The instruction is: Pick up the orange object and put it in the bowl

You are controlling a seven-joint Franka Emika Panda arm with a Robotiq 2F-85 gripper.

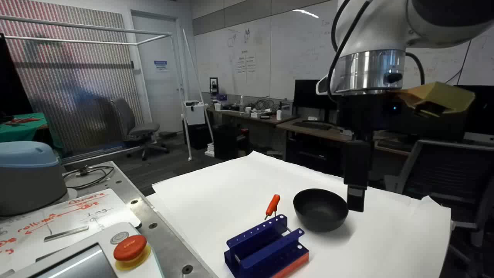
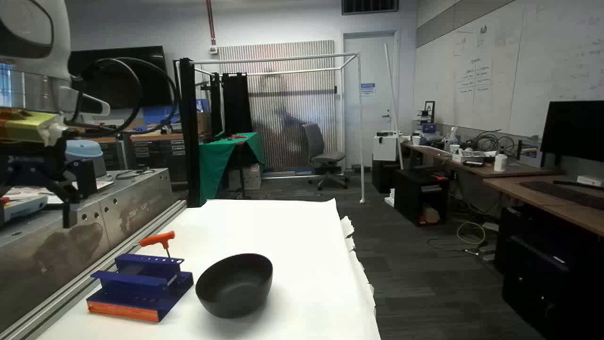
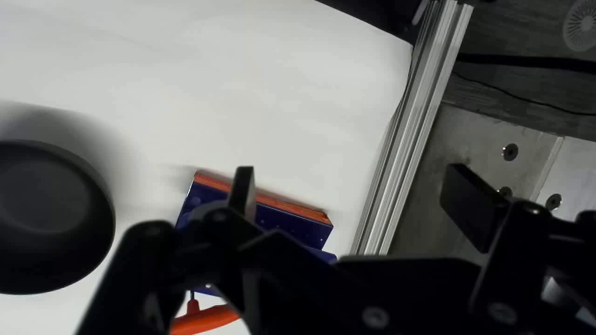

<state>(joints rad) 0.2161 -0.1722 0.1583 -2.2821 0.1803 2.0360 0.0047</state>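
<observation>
The orange object (image 1: pixel 273 204) is an orange-red T-shaped handle with a thin metal shaft. It stands in a hole at one edge of the blue rack (image 1: pixel 266 247). It shows in an exterior view (image 2: pixel 158 239) and, partly hidden by the gripper, in the wrist view (image 3: pixel 205 320). The round black bowl (image 1: pixel 321 221) stands beside the rack on the white sheet; it also shows in an exterior view (image 2: pixel 236 302) and at the left of the wrist view (image 3: pixel 42 260). My gripper (image 3: pixel 356 197) is open and empty, above the table and apart from the object.
The blue rack has an orange strip along one side (image 2: pixel 123 310). The white sheet (image 2: pixel 283 226) covers the table. A metal rail (image 3: pixel 414 125) and a metal bench (image 2: pixel 137 203) run along one side. A red button (image 1: pixel 130 247) sits on a device on the bench.
</observation>
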